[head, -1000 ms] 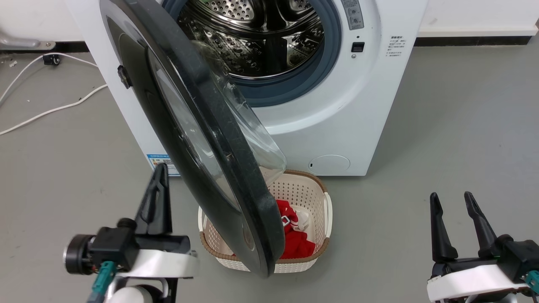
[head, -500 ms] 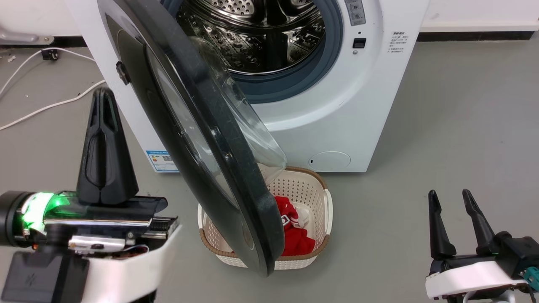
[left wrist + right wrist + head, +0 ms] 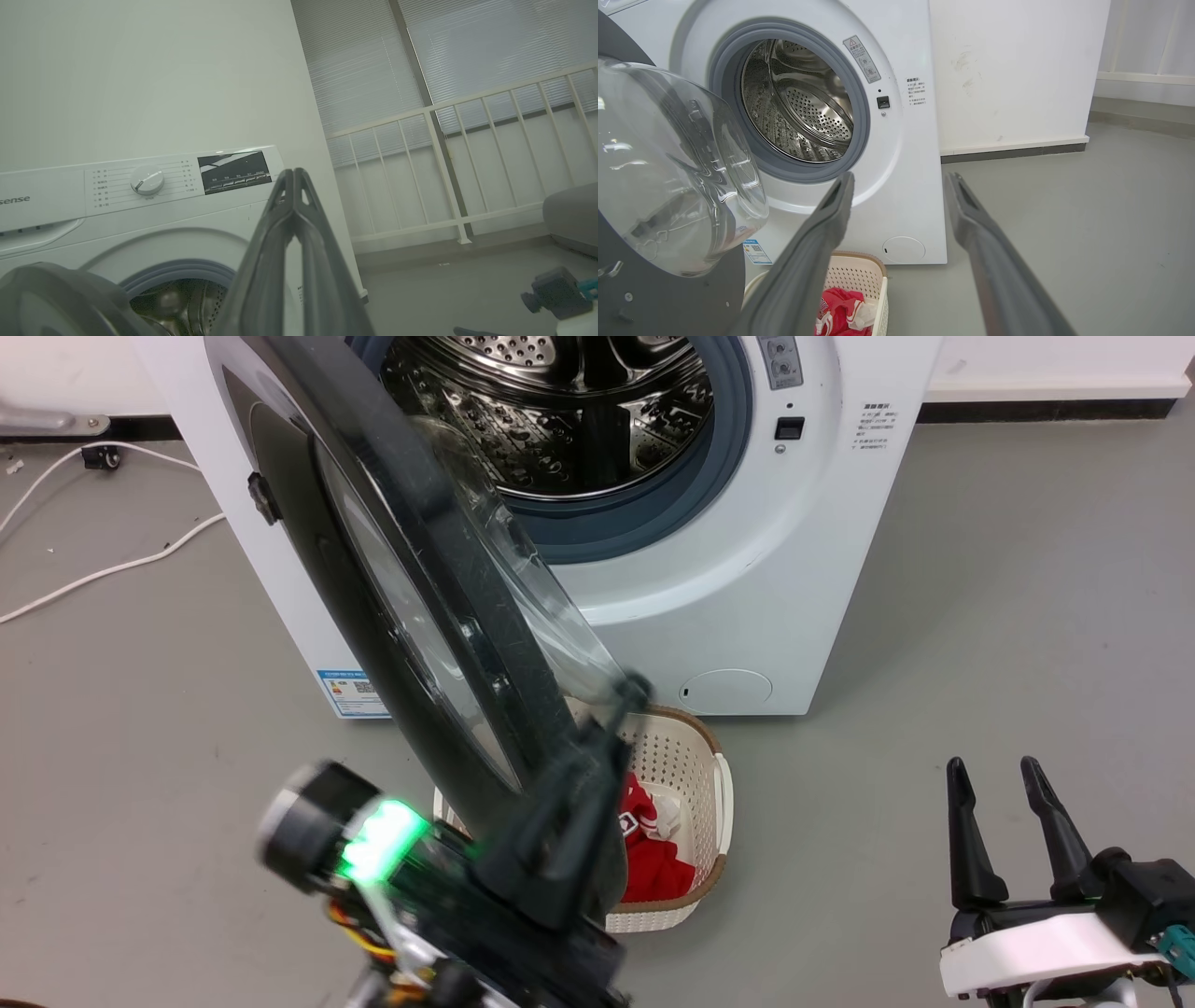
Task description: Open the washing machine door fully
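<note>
Half-open washing machine door (image 3: 411, 560), inner side facing drum (image 3: 560, 429).

Soft, even light is filling the room. The left gripper (image 3: 627, 695) is smearing into blur, its green lamp (image 3: 378, 831) glowing. Reflections are glinting on the washing machine door (image 3: 668, 177). The left wrist view is looking dim and hazy.

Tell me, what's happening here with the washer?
A two-armed robot is working on opening the washer door, which stands partly open above a basket of red clothes. Its left gripper, fingers shut, is by the door's lower edge; contact is unclear through blur. Its right gripper hangs open, off to the side.
</note>
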### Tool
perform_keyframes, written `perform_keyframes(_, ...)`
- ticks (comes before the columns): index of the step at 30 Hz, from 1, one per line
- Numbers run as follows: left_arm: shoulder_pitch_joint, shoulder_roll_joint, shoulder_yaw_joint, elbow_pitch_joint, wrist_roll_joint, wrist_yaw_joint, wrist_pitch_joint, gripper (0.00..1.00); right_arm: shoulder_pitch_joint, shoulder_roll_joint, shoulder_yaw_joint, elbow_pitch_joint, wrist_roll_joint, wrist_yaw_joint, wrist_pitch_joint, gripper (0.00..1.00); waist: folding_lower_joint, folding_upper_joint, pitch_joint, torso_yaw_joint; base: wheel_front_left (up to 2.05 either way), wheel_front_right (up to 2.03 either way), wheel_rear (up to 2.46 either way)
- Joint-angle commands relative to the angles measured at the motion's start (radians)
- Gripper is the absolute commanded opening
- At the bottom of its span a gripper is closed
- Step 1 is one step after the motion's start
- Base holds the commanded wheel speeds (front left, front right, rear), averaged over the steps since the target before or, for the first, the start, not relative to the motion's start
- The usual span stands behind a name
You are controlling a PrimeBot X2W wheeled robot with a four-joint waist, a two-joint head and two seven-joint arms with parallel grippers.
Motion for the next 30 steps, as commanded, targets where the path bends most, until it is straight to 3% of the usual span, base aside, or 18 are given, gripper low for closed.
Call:
perform_keyframes(1, 0.019, 0.013, -0.02, 0.02, -0.006, -0.003, -0.001, 0.0, -0.01, 0.003, 0.002, 0.002, 0.005, 0.0, -0.002, 1.0, 0.0, 0.0, -0.001, 0.0, 0.0, 0.0, 0.0)
perform_keyframes(7, 0.11, 0.079, -0.165, 0.178, -0.067, -0.017, -0.001, 0.0, -0.008, 0.002, 0.003, 0.009, 0.009, 0.0, -0.002, 1.0, 0.0, 0.0, -0.002, 0.001, 0.0, 0.0, 0.0)
perform_keyframes(13, 0.18, 0.12, -0.213, 0.325, -0.111, -0.018, -0.001, 0.0, 0.003, 0.002, -0.002, 0.017, 0.016, 0.0, -0.002, 1.0, 0.0, 0.0, -0.005, 0.005, 0.0, 0.0, 0.0)
perform_keyframes(30, 0.027, -0.015, -0.161, 0.548, -0.106, -0.009, -0.001, 0.0, -0.017, 0.002, 0.015, 0.036, 0.03, 0.0, -0.002, 1.0, 0.0, 0.0, 0.014, -0.001, 0.0, 0.0, 0.0)
